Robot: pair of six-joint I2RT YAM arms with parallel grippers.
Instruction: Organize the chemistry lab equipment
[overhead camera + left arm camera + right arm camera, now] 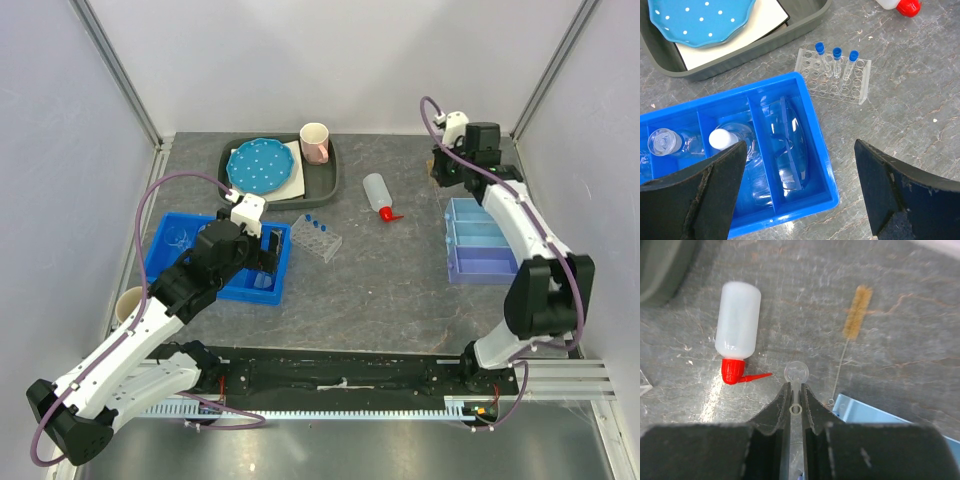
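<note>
The sorting looked partly done. The blue bin [812, 107] by the desk's left edge already held clear glass flasks [665, 142] in its left compartments and the clear goggles [790, 150] in its right one. The left hand [800, 147] hung over it with its fingers apart and nothing between them. Left out mid-desk were the clear tube rack [832, 75] carrying three blue-capped tubes [835, 57], and the white red-nozzled squeeze bottle [737, 320]. The test-tube brush [857, 315] lay towards the far right corner. There the right hand [796, 390] was clamped on a slim clear piece [796, 374] I could not identify. The pale blue bin [480, 268] along the right edge showed no contents from overhead.
</note>
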